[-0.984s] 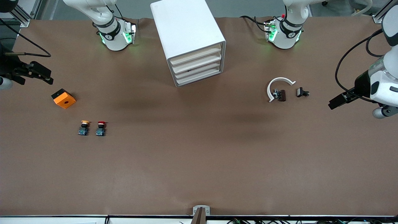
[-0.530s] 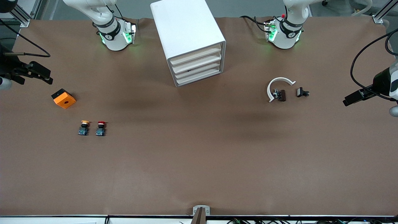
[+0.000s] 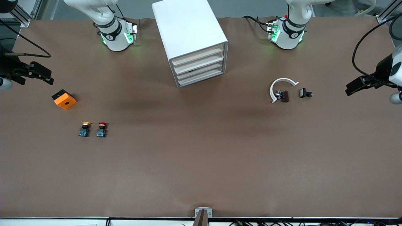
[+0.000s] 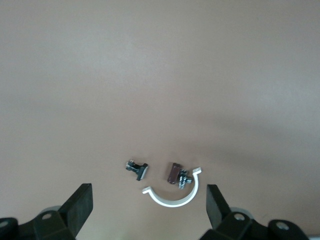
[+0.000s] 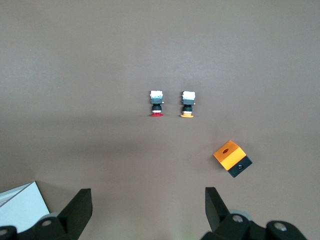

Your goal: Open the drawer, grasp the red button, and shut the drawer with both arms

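The button [image 3: 102, 129] stands on the bench [image 3: 201, 163] beside its yellow-capped twin [image 3: 84, 129], near the right arm's end. All drawers of the cabinet [image 3: 191, 40] are shut. Left end effector [image 3: 355, 86] and right end effector [image 3: 39, 74], both wide and empty, hover at the bench ends; opening a drawer likely comes first.

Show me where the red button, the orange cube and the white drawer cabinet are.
red button [image 3: 102, 125]: front view, on its red cap.
orange cube [image 3: 65, 100]: front view, on its top face by the hole.
white drawer cabinet [image 3: 185, 26]: front view, on its top panel.
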You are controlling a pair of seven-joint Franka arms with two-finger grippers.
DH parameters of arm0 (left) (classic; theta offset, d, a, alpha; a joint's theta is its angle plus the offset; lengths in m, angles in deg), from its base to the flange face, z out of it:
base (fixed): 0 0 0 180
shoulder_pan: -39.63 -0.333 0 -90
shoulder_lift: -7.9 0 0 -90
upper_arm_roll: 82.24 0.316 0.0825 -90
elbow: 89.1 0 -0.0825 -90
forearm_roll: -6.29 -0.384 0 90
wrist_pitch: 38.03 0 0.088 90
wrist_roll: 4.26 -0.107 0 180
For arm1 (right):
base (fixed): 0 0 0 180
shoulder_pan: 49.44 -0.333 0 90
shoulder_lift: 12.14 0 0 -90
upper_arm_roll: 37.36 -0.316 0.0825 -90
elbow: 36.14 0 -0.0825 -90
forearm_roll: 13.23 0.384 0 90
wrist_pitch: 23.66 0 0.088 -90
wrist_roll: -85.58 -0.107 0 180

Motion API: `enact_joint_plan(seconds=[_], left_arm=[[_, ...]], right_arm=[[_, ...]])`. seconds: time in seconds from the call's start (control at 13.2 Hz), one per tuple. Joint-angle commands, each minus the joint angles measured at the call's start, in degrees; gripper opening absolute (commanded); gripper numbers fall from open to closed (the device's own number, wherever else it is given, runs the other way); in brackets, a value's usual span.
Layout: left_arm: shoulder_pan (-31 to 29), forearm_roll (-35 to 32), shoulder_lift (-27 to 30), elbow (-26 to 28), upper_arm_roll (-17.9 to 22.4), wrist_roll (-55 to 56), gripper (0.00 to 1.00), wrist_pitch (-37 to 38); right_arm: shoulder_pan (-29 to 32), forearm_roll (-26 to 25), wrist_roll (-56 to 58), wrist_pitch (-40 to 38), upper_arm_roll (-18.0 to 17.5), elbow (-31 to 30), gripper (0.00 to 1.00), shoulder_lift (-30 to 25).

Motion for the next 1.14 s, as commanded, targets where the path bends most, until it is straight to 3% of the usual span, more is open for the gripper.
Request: enact_joint_plan(seconds=[0.0, 0.61, 0.76, 1.06], left_arm=[[0.62, -0.57, 3.28, 3.20, 1.81, -6.89, 1.00, 0.57], [2.64, 1.53, 5.48, 5.15, 2.43, -7.43, 1.00, 0.57], [2.20, 6.52, 7.76, 9.08, 2.43, -7.08, 1.00, -1.35], [2.02, 6.38, 9.62, 12.01, 1.11, -6.29, 1.00, -4.18]], right_arm=[[0.43, -0.40, 0.36, -0.21, -0.16, -0.62, 1.00, -0.74], [0.43, -0.40, 0.36, -0.21, -0.07, -0.62, 1.00, -0.74], [0.43, -0.40, 0.36, -0.30, -0.07, -0.62, 1.00, -0.74], [0.34, -0.40, 0.36, -0.30, -0.07, -0.62, 1.00, -0.74]])
